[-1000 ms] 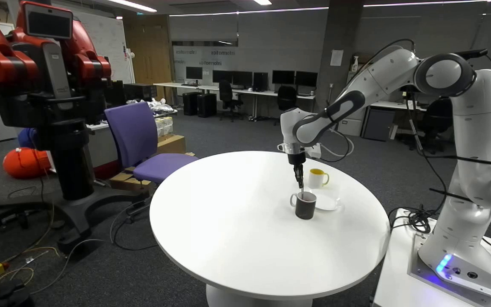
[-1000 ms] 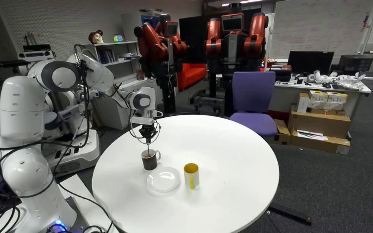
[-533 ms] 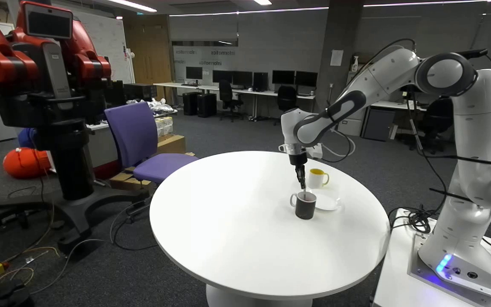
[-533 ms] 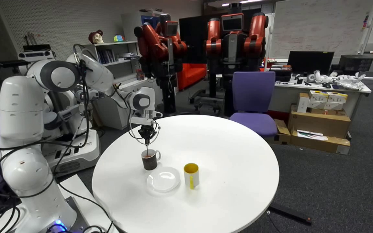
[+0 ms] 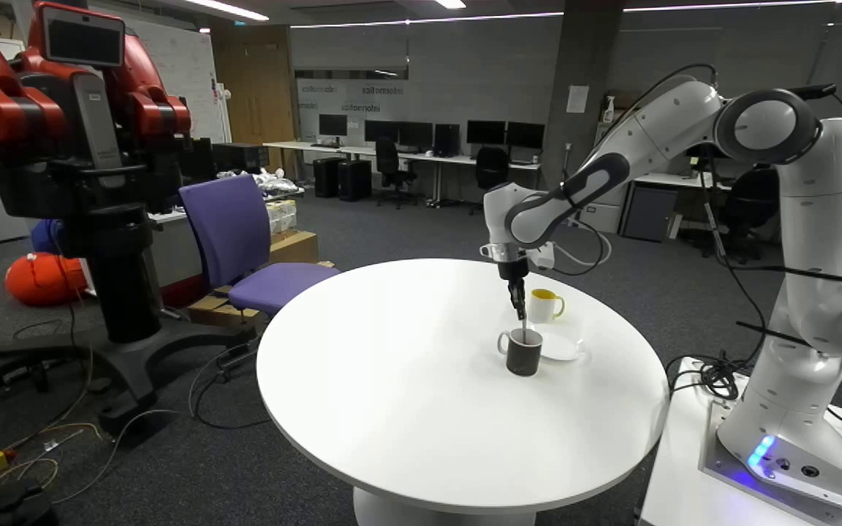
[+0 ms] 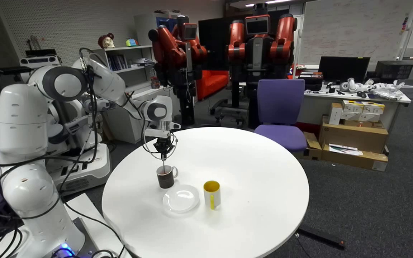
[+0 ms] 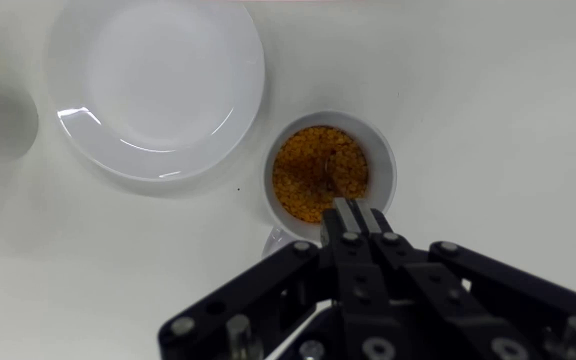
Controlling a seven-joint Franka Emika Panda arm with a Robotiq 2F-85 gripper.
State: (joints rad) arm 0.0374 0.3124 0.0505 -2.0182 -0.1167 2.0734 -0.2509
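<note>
Wrist view: my gripper over mug of amber contents, white plate just beside. In both exterior views I see it clamped on thin utensil, near-upright, lower end inside mug.

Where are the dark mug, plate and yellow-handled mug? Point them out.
Dark mug [image 6: 166, 180]: an exterior view, outer wall.
Plate [image 7: 160, 82]: wrist view, flat centre.
Yellow-handled mug [image 5: 541, 308]: an exterior view, outer wall.
</note>
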